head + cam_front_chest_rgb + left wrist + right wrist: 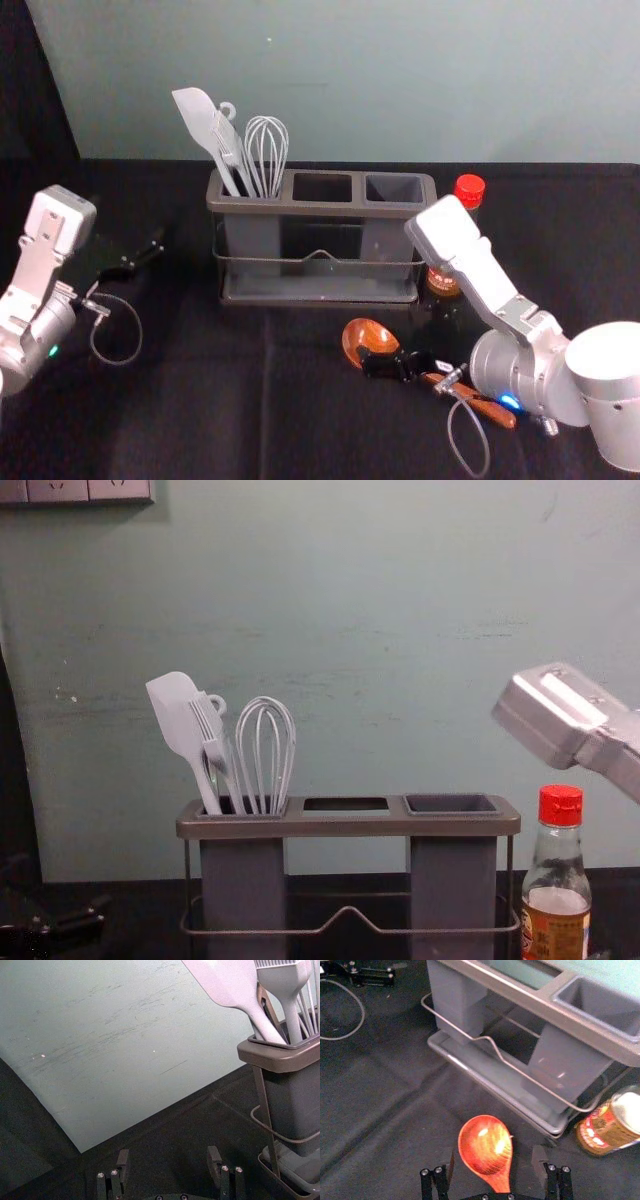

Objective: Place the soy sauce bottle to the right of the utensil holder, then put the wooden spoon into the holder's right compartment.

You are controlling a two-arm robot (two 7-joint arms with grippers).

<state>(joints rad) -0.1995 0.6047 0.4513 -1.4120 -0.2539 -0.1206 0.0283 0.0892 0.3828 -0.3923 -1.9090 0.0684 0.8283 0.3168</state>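
Had the soy sauce bottle (557, 925) standing just right of the utensil holder (350, 825), as asked. Poised the right gripper (495, 1156), wide, over the wooden spoon (368, 336) before the holder, likely for a neck grasp. Parked the left gripper (169, 1155), spread, left of it.

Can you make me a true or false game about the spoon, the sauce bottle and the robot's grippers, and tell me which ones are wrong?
1. The soy sauce bottle stands to the right of the utensil holder. True.
2. The wooden spoon is in the right compartment. False: it lies on the table, in front of the holder.
3. The whisk is in the left compartment. True.
4. The bottle's cap is blue. False: it is red.
5. The right gripper is open at the spoon. True.
6. The left gripper holds the whisk. False: it is open and holds nothing.
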